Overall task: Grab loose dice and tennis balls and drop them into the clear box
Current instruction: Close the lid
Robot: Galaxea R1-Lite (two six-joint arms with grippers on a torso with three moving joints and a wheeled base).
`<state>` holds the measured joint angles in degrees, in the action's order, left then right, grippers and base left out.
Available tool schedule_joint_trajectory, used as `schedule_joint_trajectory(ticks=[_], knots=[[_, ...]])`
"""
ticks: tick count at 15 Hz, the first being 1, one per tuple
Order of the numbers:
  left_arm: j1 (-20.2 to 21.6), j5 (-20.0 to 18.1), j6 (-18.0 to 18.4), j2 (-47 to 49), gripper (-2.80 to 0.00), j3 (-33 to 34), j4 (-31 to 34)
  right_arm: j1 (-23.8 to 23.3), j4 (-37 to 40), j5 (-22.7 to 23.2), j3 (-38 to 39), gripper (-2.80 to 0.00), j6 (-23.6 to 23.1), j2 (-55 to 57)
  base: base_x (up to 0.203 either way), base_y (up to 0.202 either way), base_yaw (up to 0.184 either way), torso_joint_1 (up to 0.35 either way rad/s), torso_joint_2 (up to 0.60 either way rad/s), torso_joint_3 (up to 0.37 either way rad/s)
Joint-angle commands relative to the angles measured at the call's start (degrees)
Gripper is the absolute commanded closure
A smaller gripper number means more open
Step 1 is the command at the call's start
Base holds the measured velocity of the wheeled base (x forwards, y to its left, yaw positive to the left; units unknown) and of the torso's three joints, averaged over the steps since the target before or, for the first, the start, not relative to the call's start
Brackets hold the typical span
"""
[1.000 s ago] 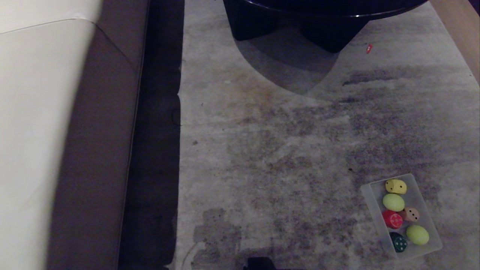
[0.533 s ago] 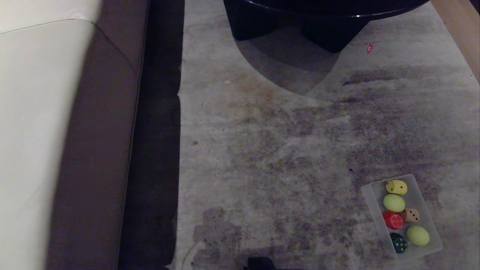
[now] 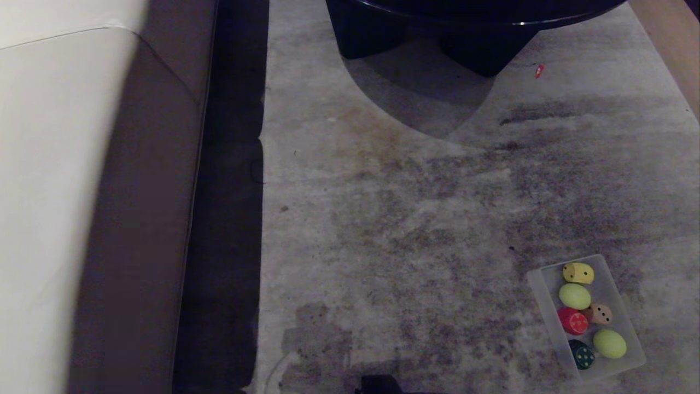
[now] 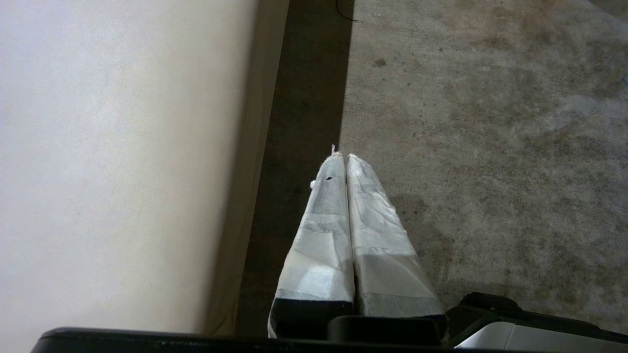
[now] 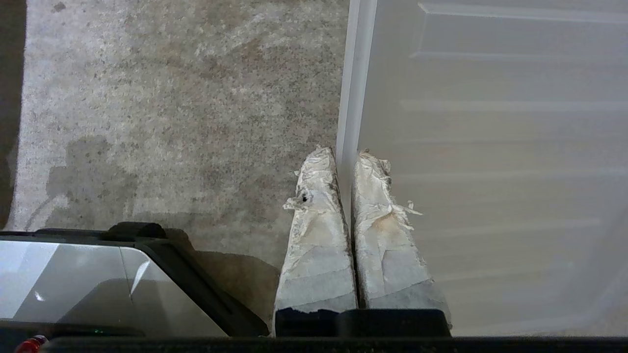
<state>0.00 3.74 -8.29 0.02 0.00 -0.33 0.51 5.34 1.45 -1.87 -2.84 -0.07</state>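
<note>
Head view: no arm visible; clear box (image 3: 626,320) at lower right on rug (image 3: 415,219), holding dice (image 3: 578,273) and tennis balls (image 3: 574,296). Left gripper (image 4: 342,158) pinched together beside sofa (image 4: 122,162); right gripper (image 5: 346,156) closed on ribbed lid (image 5: 490,147) edge, holding it.

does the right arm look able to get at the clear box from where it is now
Probably not yet. The right tool is shut on the ribbed lid panel's edge and holds it, out of the head view, while the clear box sits apart on the carpet.
</note>
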Motion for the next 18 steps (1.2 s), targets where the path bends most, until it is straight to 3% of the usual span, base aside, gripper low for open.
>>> schedule_joint_trajectory(ticks=[1,4,9,14,18], knots=[[0.0,0.0,-0.1,0.0,0.0,0.0,0.0,-0.1,0.4,0.0,-0.3,0.0,1.2,0.0,0.0,0.0,0.0,0.0,0.0,0.0],[0.0,0.0,-0.1,0.0,0.0,0.0,0.0,-0.3,2.4,0.0,-6.6,0.0,2.1,5.7,0.0,0.0,0.0,0.0,0.0,0.0],[0.0,0.0,-0.1,0.0,0.0,0.0,0.0,0.1,3.3,0.4,-19.7,0.0,6.5,33.9,0.0,0.0,0.0,0.0,0.0,0.0],[0.0,0.0,-0.1,0.0,0.0,0.0,0.0,1.0,-10.2,0.6,-24.7,0.0,7.7,61.4,0.0,0.0,0.0,0.0,0.0,0.0],[0.0,0.1,-0.1,0.0,0.0,0.0,0.0,-0.5,-14.6,0.8,-33.6,0.0,8.1,80.1,0.0,0.0,0.0,0.0,0.0,0.0]])
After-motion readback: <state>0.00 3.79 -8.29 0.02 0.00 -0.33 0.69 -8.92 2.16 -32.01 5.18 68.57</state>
